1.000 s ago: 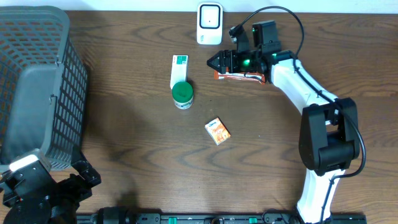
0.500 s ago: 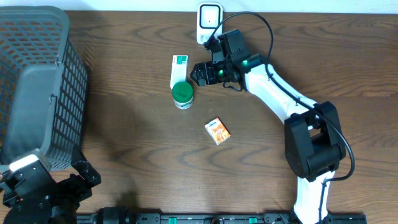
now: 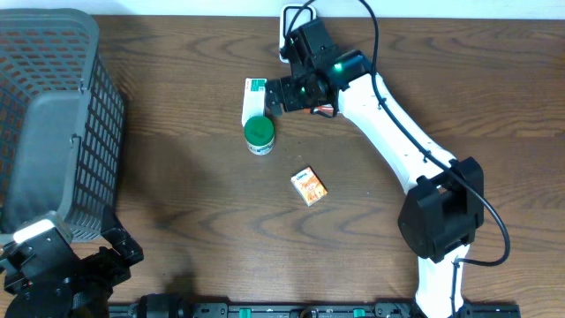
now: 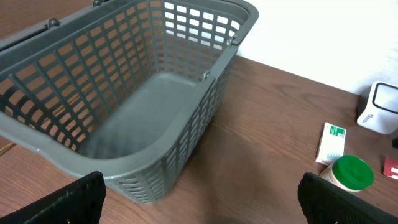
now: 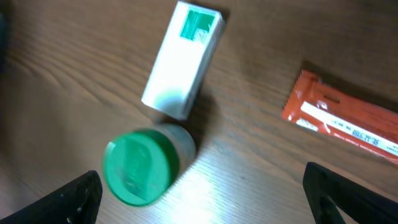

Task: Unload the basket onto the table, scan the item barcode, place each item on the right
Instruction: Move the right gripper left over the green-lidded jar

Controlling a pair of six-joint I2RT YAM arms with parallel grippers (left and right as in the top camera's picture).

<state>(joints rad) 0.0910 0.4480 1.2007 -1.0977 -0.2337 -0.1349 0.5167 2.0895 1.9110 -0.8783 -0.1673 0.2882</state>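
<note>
White card with a green panel, the carton (image 5: 183,62) lies flat on the wooden table (image 3: 177,177), and it looks like the next item for scanning. Its near end is touching or just beside the green-lidded jar (image 5: 138,167), which stands at its 6 o'clock in the overhead view.

A second ago the right gripper (image 3: 275,94) was over the red-orange packet (image 5: 345,124). Since then it has swung toward 9 o'clock, its jaws widening on the way. It now hangs at the carton's 3 o'clock edge with the jaws spread wide and nothing between them.

The packet lies loose on the table at the carton's 3 o'clock, near but apart, largely under the arm from overhead. I judge that the packet is finished with and the carton or jar is being approached, so no barcode is at the reader now. The white scanner (image 4: 380,106) stands at about 1 o'clock from the carton, at the far edge of the table.

A small orange box (image 3: 308,186) lies alone at the jar's 5 o'clock.

Well apart at 9 o'clock, the grey mesh basket (image 4: 143,106) shows a bare floor with nothing in it. The left gripper (image 4: 202,196) hangs beside the basket's near wall, jaws fully parted and empty.
</note>
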